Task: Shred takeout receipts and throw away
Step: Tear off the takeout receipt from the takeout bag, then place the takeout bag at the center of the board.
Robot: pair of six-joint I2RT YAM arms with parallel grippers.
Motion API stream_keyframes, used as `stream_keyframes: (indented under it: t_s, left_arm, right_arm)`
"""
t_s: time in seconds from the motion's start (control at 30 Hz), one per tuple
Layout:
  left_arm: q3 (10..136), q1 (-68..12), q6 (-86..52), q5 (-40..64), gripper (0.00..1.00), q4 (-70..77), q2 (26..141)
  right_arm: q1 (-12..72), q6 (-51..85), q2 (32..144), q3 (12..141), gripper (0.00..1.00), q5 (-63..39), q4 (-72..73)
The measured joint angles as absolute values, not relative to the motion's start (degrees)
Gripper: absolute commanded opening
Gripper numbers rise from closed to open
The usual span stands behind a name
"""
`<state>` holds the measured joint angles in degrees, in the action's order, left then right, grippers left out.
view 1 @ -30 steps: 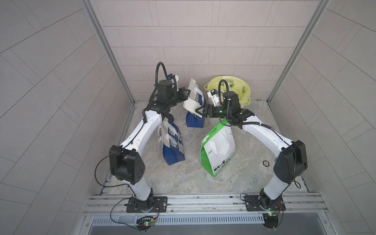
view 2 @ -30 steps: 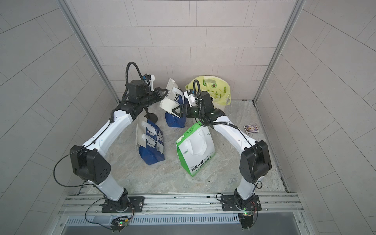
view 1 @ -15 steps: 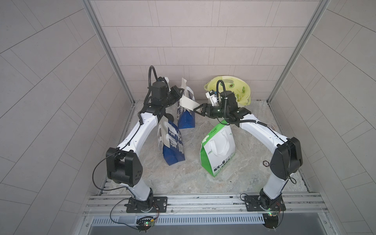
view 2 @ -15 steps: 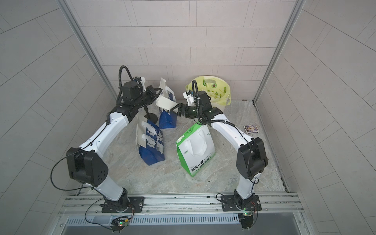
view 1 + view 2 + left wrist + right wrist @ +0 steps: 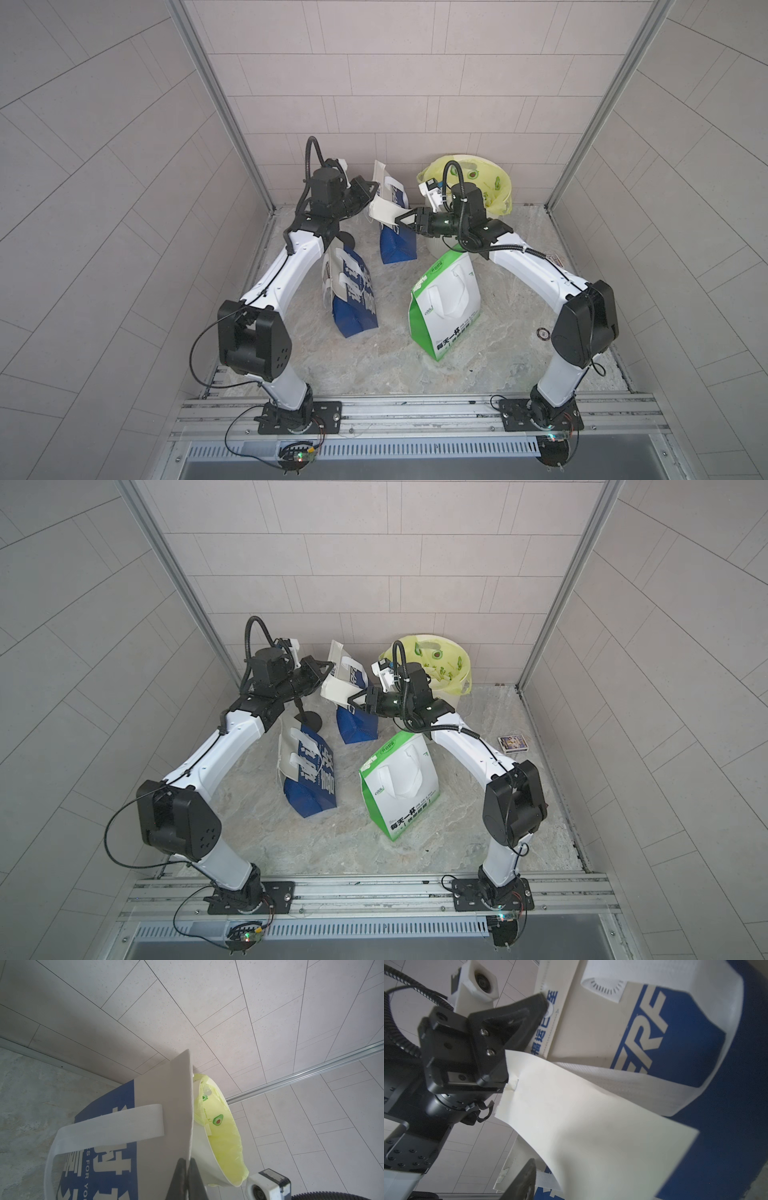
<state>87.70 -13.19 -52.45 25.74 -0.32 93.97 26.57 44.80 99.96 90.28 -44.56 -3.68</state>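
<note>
A white receipt (image 5: pixel 384 210) (image 5: pixel 336 688) hangs curled off the top of the far blue bag (image 5: pixel 399 245) (image 5: pixel 357 725). My left gripper (image 5: pixel 374 190) (image 5: pixel 187 1160) is shut on that bag's white upper edge. The receipt's taped end (image 5: pixel 512 1084) shows in front of the left gripper's fingers. In the right wrist view the receipt (image 5: pixel 581 1115) sweeps across in front of the blue bag (image 5: pixel 695 1043). My right gripper (image 5: pixel 399 218) (image 5: pixel 353 698) is at the receipt's free end with its jaws apart. One finger (image 5: pixel 527 1176) shows beside the sheet without touching it; the other is hidden.
A white bin with a yellow avocado-print liner (image 5: pixel 494 183) (image 5: pixel 224 1136) stands at the back right, just behind the right wrist. A second blue bag (image 5: pixel 353 299) and a green-and-white bag (image 5: pixel 449 307) stand mid-table. A small card box (image 5: pixel 514 743) and a ring (image 5: pixel 542 333) lie at the right.
The left gripper carried the far blue bag and the receipt left, then back right. The right gripper followed, and its jaws have narrowed around the receipt's free end.
</note>
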Motion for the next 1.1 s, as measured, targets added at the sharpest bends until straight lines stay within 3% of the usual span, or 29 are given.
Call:
stream_keyframes:
  t_s: [0.13,0.4,1.1]
  left_arm:
    - [87.44,-13.19,-52.07,25.82,0.0,-0.47,93.97]
    - [87.07,-13.19,-51.53,25.69,0.0,-0.89,94.02]
    - [87.2,-15.51,-44.66,25.47,0.0,-6.39,101.34]
  right_arm:
    - [26.57,45.1,99.2,89.78,0.32,-44.64,-2.26]
    - [26.57,40.49,96.84,87.55,0.0,-41.93,-2.74]
    - [30.3,21.8,87.61,83.94,0.0,-37.54,-3.66]
